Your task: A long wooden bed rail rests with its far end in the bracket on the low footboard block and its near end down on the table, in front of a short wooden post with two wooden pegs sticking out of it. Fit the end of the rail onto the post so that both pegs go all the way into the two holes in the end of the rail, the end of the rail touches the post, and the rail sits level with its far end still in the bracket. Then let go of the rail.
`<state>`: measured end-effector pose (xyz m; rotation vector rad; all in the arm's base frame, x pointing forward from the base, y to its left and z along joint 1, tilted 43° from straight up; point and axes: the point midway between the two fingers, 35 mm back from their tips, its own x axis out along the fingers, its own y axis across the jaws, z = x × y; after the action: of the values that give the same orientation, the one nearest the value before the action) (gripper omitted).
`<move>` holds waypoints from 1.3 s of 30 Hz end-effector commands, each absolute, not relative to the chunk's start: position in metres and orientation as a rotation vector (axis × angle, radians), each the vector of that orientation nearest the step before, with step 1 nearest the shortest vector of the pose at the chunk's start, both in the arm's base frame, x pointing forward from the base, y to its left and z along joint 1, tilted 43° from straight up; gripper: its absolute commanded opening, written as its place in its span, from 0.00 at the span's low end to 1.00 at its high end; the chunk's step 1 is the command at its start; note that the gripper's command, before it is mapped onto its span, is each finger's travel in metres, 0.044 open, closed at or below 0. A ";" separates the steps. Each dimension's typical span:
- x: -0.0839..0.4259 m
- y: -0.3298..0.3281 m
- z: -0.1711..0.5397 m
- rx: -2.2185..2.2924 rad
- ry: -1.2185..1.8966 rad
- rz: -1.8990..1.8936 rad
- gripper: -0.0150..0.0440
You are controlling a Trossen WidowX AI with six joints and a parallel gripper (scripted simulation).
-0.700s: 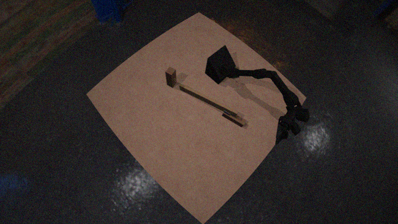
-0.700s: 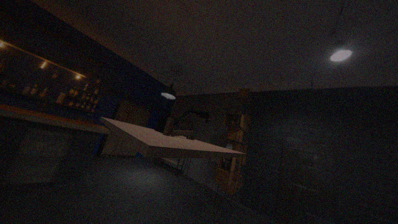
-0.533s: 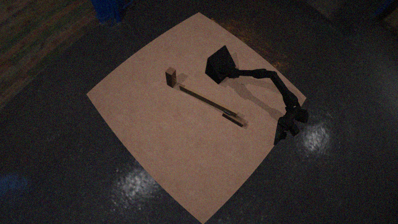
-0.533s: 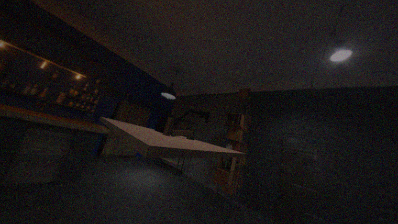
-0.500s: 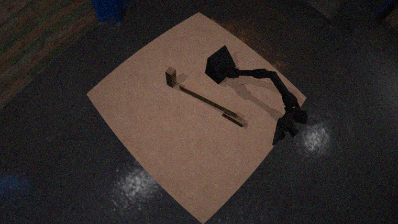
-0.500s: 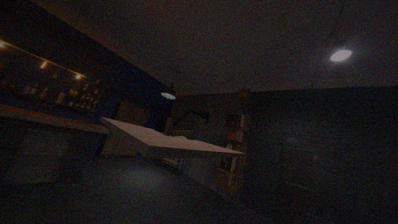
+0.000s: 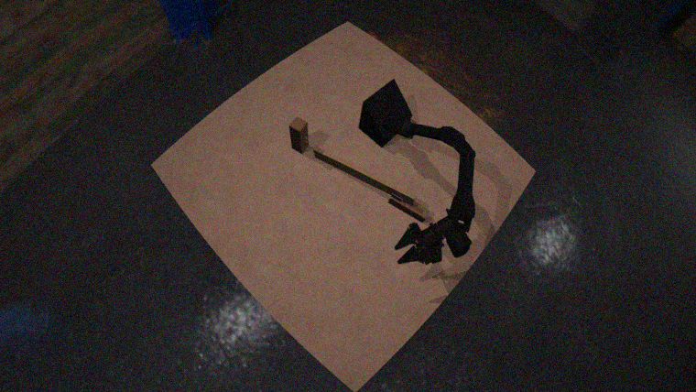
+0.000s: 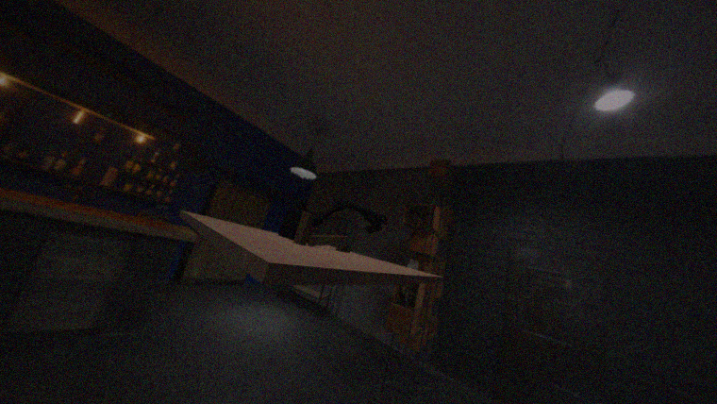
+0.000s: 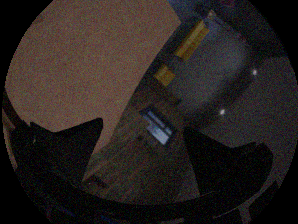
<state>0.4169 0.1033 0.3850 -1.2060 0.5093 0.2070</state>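
The gripper (image 7: 407, 250) was seen with its fingers spread wide apart, nothing held between them. It was positioned over the table (image 7: 272, 253) near the right edge, just beside the low block end of the rail (image 7: 363, 179) but not touching it, as far as the top view showed. In the wrist view the two dark fingers were seen at the bottom of the frame with only bare table surface and dim room behind them; no wood was visible between them.

Next out, the rail was laid diagonally across the table, one end by the small block (image 7: 414, 208) near the gripper, the other end down by the post (image 7: 299, 133) at the far left. Whether that end was touching the post or just in front of it could not be told; pegs and holes were too small and dark to be made out. The exterior view was too dim to be of use.

Progress was judged as early: rail not grasped, not lifted, not seen fitted on the pegs. Left to be done: rail to be gripped near the post end, raised, pushed onto both pegs, levelled, released.
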 end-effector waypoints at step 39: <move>0.249 -0.083 -0.009 -0.760 0.535 1.365 1.00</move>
<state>0.2498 -0.0864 -0.0051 -0.7745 0.5367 1.3641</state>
